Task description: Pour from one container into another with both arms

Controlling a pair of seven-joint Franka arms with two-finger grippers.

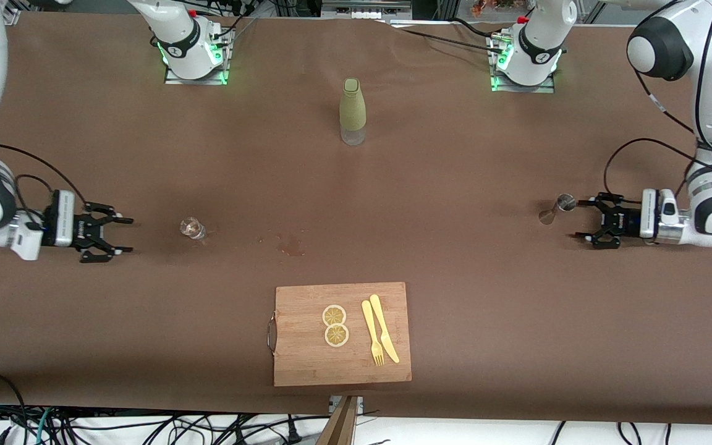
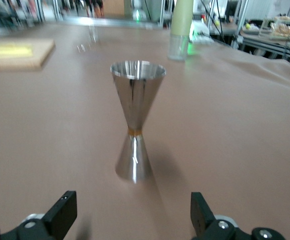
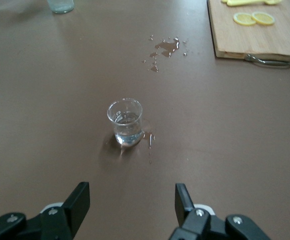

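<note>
While the steel jigger (image 1: pixel 555 208) stands upright just beside it, the left hand (image 1: pixel 584 217) is spread wide, gripping nothing. The right hand (image 1: pixel 122 235) (likewise spread, nothing gripped) sits near the shot glass (image 1: pixel 192 228), bare bench (image 1: pixel 455 185) between.

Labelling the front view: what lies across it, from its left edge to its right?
Right gripper → glass → spill → bottle → jigger → left gripper.

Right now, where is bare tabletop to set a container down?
Bare cloth lies between the bottle and the cutting board, apart from a small spill, and between the spill and the jigger. It is tight at the glass, facing the right gripper, and at the jigger by the left gripper.
</note>
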